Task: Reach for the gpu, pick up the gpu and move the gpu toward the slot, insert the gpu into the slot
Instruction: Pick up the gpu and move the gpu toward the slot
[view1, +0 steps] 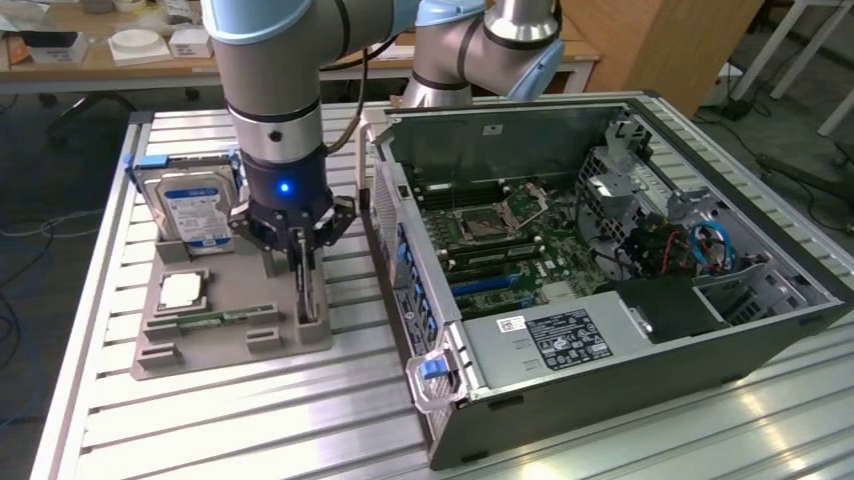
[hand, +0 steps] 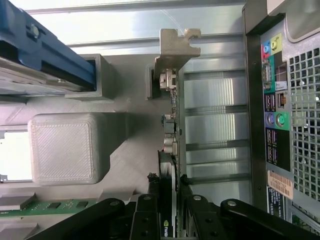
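Robot gripper (view1: 304, 264) w/ jaws pinching the gpu (view1: 308, 296) from both sides, one finger on each face. Card stands on edge, upright, in grey holder tray (view1: 214, 345), metal bracket end sticking out past the fingertips. In exterior view tray sits at 9 o'clock from open PC case (view1: 641, 340); blue slot (view1: 487, 287) on motherboard inside, well apart from card

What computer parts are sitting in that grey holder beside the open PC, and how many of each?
hard drive: 1
processor chip: 1
memory stick: 1
gpu: 1
Total: 4
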